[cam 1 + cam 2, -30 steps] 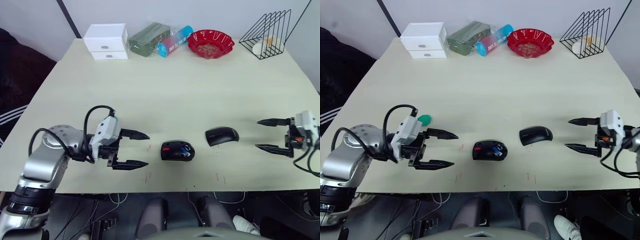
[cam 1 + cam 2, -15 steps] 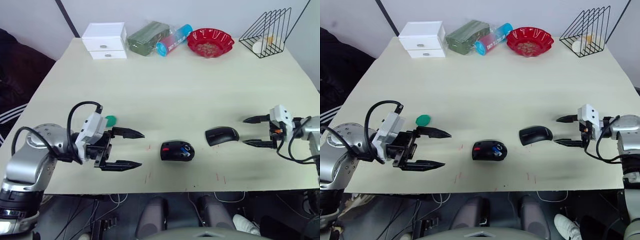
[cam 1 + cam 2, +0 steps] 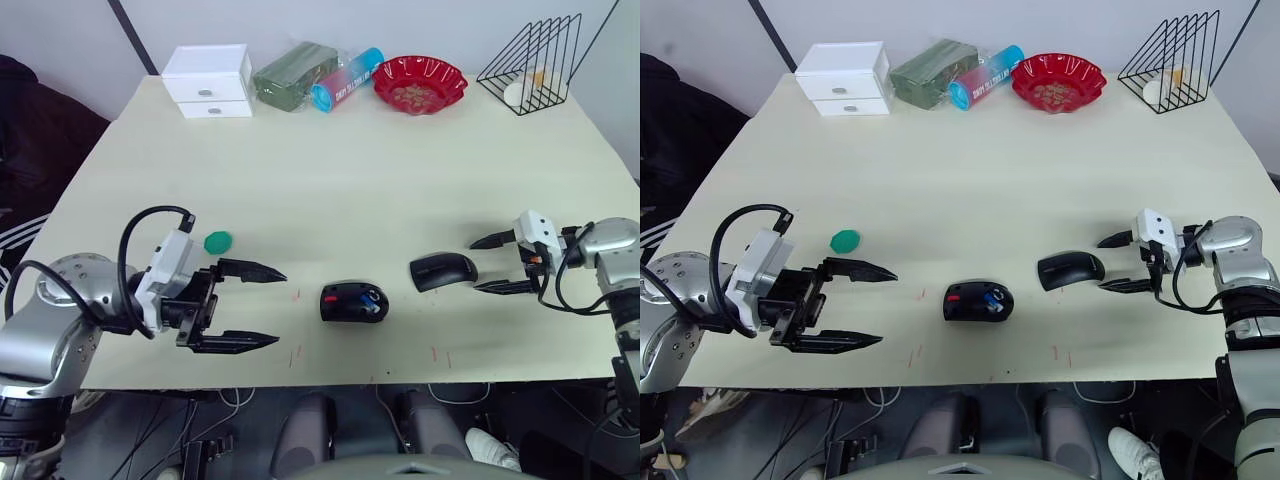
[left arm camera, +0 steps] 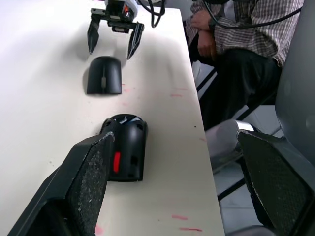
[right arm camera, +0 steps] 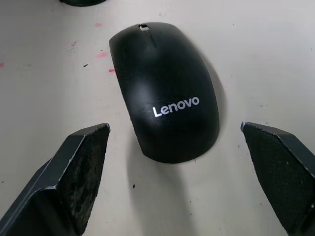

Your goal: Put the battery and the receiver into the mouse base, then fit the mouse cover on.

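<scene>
The mouse base (image 3: 354,302), black with red and blue patches inside, lies near the table's front edge. To its right lies the mouse cover (image 3: 443,271), a smooth black shell marked Lenovo (image 5: 167,113). My right gripper (image 3: 475,267) is open just right of the cover, its fingers (image 5: 74,172) level with either side of the cover's end without touching it. My left gripper (image 3: 278,308) is open left of the base, a short gap away, with the base (image 4: 125,147) ahead of it. I cannot make out the battery or the receiver as separate things.
A small green cap (image 3: 217,241) lies beside my left arm. Along the back edge stand a white drawer box (image 3: 210,82), a green packet (image 3: 298,75), a blue tube (image 3: 348,80), a red bowl (image 3: 420,85) and a wire rack (image 3: 535,60). A person (image 4: 236,39) sits by the table's front edge.
My right gripper has moved left, up to the mouse cover. My left gripper has drawn back left and toward the front edge, away from the base, uncovering the green cap.
</scene>
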You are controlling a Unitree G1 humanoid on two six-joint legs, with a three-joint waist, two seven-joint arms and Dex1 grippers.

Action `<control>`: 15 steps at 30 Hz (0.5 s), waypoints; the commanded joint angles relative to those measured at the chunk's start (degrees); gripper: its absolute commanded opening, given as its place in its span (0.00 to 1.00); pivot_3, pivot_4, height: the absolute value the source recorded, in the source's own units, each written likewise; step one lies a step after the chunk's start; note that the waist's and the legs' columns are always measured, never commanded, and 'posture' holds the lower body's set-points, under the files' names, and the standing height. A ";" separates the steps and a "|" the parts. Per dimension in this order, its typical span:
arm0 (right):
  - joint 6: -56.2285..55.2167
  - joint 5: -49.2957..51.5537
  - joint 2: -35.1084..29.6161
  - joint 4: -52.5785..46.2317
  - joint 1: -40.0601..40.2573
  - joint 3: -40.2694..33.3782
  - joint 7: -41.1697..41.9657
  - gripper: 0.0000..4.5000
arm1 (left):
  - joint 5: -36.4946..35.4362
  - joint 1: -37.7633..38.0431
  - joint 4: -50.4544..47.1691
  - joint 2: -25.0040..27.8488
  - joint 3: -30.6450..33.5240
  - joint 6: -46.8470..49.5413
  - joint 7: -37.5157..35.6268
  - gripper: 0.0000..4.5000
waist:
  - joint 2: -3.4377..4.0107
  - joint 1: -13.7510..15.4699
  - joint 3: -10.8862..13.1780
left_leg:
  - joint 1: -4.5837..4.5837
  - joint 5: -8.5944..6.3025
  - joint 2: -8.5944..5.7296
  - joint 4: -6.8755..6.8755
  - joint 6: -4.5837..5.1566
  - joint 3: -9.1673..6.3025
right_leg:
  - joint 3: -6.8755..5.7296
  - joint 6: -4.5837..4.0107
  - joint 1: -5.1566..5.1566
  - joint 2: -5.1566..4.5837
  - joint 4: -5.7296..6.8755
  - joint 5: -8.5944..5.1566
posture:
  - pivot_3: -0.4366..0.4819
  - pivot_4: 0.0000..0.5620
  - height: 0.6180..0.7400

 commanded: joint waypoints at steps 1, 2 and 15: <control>-1.02 -1.18 0.54 0.80 -2.09 0.37 -0.06 1.00 | -1.60 0.92 -0.53 0.75 3.36 -0.96 -1.17 0.95 | 0.00 -0.08 0.00 | 0.00 0.00 0.00 0.00 0.00 0.01 | 0.00 0.00 0.00 0.00 0.00 0.00 | 0.48 0.27 1.00; -1.05 -1.44 0.71 1.03 -2.23 0.44 0.02 1.00 | -1.68 1.07 -0.41 0.70 3.64 -1.03 -1.39 0.95 | 0.01 -0.07 0.01 | 0.00 0.00 0.00 0.00 0.00 0.02 | 0.01 0.00 -0.01 0.00 0.00 0.00 | 0.48 0.27 1.00; -1.38 -1.98 2.16 2.41 -3.49 0.02 0.20 1.00 | -4.91 -0.30 1.21 -2.05 6.70 -0.27 2.24 0.95 | 0.02 0.00 0.03 | -0.03 0.00 0.00 0.00 -0.01 0.02 | 0.01 0.00 -0.05 -0.01 0.02 0.01 | 0.48 0.27 1.00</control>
